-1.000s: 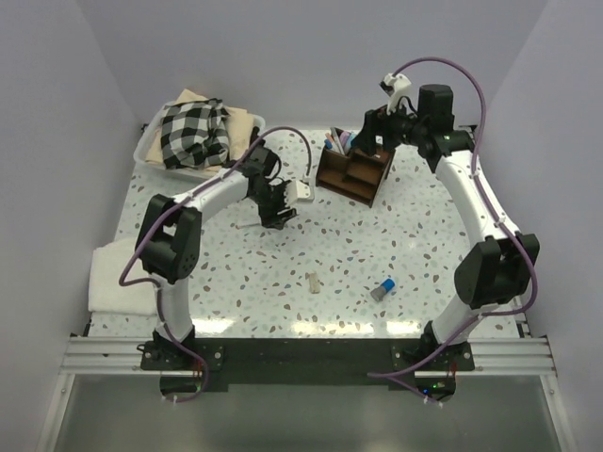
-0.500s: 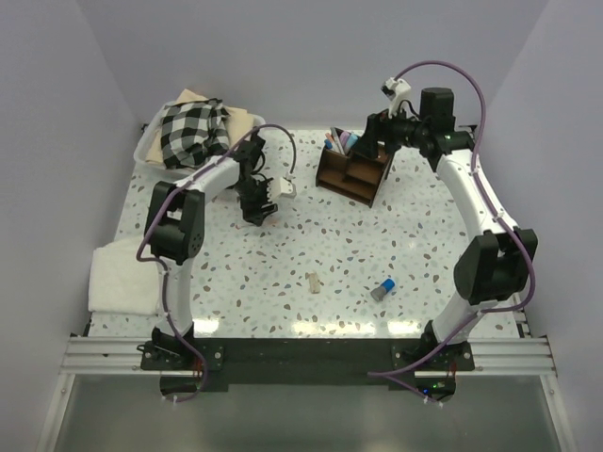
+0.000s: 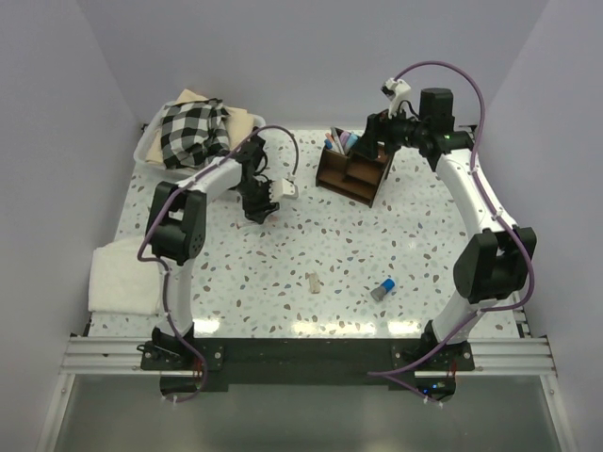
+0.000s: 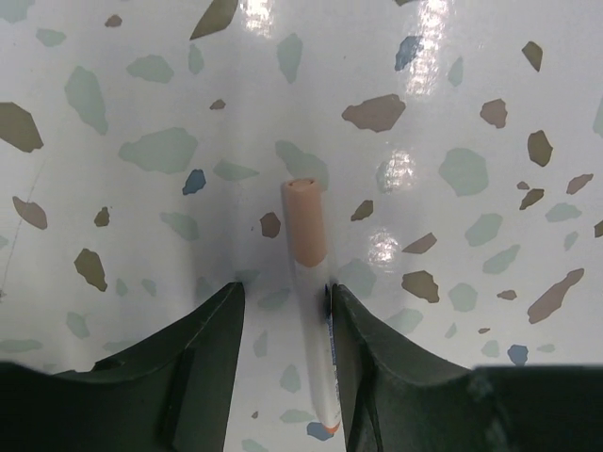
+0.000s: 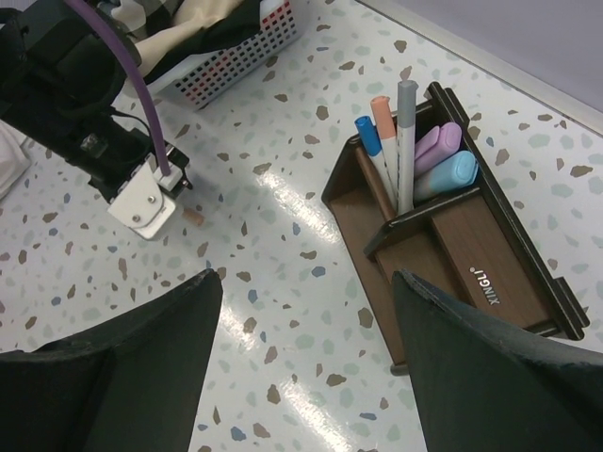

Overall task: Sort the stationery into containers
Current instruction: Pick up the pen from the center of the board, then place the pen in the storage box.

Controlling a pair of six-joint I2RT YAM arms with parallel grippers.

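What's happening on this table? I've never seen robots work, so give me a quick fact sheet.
Organizer: brown wood, holds several pens and markers at one end
Left fingers: open, astride a white pen with an orange cap lying on the table
Right fingers: open, empty, above the table
Loose items: beige stub, blue cylinder

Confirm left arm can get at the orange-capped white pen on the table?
Probably yes: the left gripper is open, jaws straddling the pen, which lies flat on the table with nothing between.
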